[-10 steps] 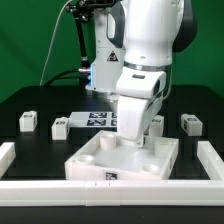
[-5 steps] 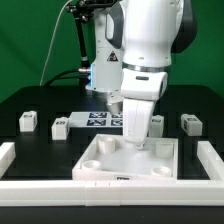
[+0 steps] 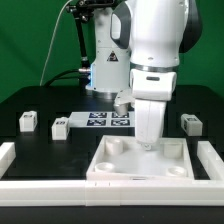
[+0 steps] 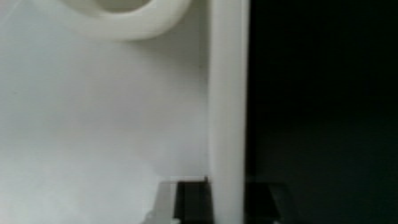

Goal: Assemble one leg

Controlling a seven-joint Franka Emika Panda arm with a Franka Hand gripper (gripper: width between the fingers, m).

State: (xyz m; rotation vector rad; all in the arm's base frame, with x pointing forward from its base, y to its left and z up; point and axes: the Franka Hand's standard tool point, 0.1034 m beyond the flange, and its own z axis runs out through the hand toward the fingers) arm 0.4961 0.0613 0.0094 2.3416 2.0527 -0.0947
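Observation:
Four small white legs with marker tags lie on the black table: two at the exterior view's left (image 3: 28,121) (image 3: 59,127) and two toward the right (image 3: 189,123). The large white square panel (image 3: 120,165) with round sockets lies at the front. My gripper (image 3: 150,146) is down on the middle of the panel's far rim. In the wrist view the gripper (image 4: 228,205) is shut on the panel's raised rim (image 4: 228,100), one dark finger (image 4: 187,206) on each side. A round socket (image 4: 134,15) shows beside the rim.
The marker board (image 3: 105,120) lies flat behind the panel. White rails border the table at the exterior view's left (image 3: 6,154), right (image 3: 213,156) and front (image 3: 110,190). The arm's base (image 3: 105,70) stands at the back.
The gripper has dragged the white panel toward the exterior view's right and turned it squarer to the front rail. The legs have not moved.

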